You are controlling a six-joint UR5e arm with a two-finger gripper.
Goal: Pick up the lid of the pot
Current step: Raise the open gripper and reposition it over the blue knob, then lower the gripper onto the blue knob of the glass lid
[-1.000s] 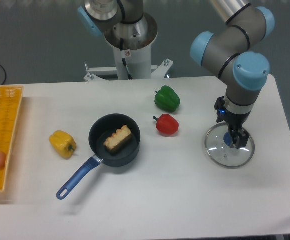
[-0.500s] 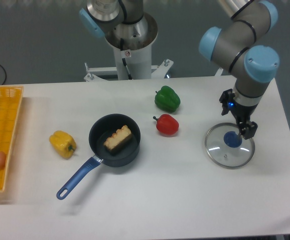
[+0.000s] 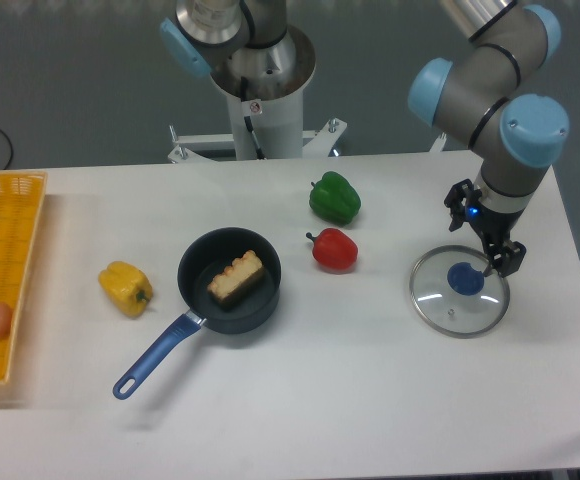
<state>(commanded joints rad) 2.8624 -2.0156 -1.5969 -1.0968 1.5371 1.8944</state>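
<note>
Red pepper (image 3: 336, 252) between pan (image 3: 254, 306) and pot lid (image 3: 438, 308), green pepper (image 3: 334, 200) behind

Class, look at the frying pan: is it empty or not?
Not empty: a brown, bread-like piece lies inside the frying pan.

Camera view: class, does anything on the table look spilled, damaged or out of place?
Nothing stands out: the pot lid lies flat, blue knob up; the brown food piece sits inside the frying pan; no spill shows.
</note>
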